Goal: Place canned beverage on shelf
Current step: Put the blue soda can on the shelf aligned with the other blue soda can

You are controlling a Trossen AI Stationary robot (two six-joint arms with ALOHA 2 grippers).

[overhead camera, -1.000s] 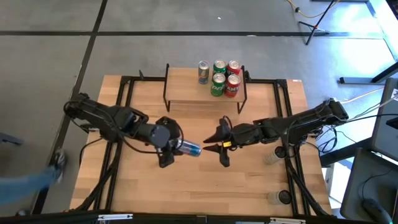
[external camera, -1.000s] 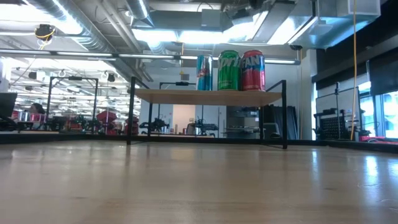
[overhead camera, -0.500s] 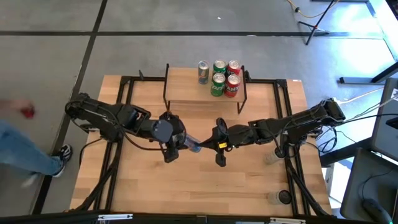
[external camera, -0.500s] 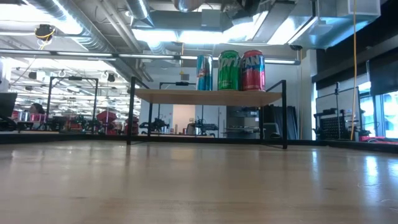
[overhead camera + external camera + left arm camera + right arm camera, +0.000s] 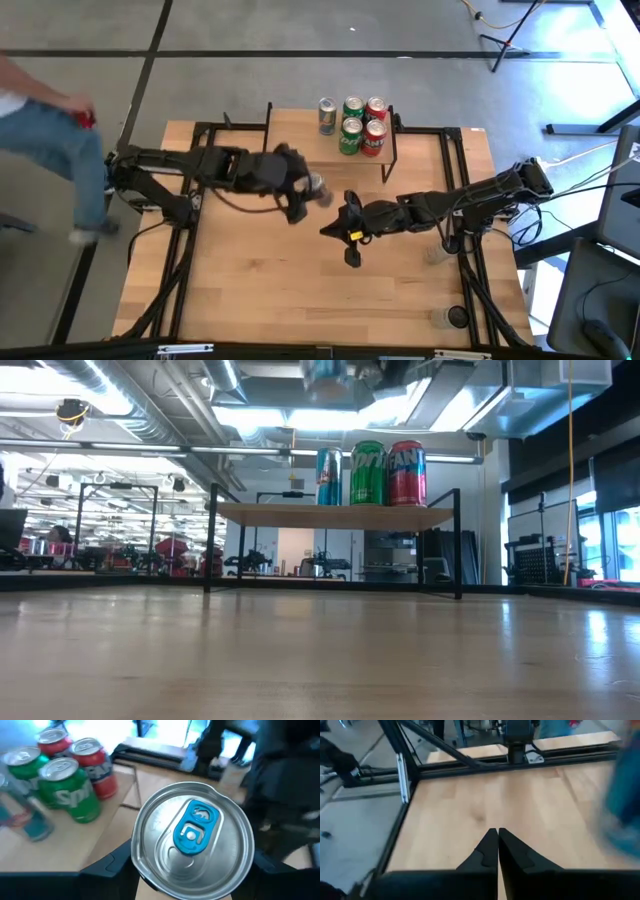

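Note:
My left gripper (image 5: 306, 194) is shut on a blue can with a silver top (image 5: 192, 836), held in the air in front of the shelf (image 5: 300, 148). The can shows blurred at the top of the low view (image 5: 325, 370). The shelf, a light-wood top on black legs (image 5: 335, 513), carries several upright cans at its right end: a blue one (image 5: 327, 115), green ones (image 5: 350, 135) and red ones (image 5: 373, 137). My right gripper (image 5: 324, 232) is shut and empty over the table's middle, near the held can. My left gripper pinches the can between its two fingers, one finger (image 5: 112, 866) on each side of the can's wall, just below the top rim (image 5: 137, 857). The can is lifted clear of the table. Its top faces the wrist camera and it is held at a slant.
Black frame rails (image 5: 205, 150) run along the table's sides and far edge. A person in jeans (image 5: 55, 150) walks past the table's left side. Bare wood tabletop (image 5: 300, 290) lies toward the near edge.
My left gripper has gone from the table's middle up and toward the far edge, to the shelf, carrying the can. The can has tipped from nearly level to a slant. A person has walked along the table's left side.

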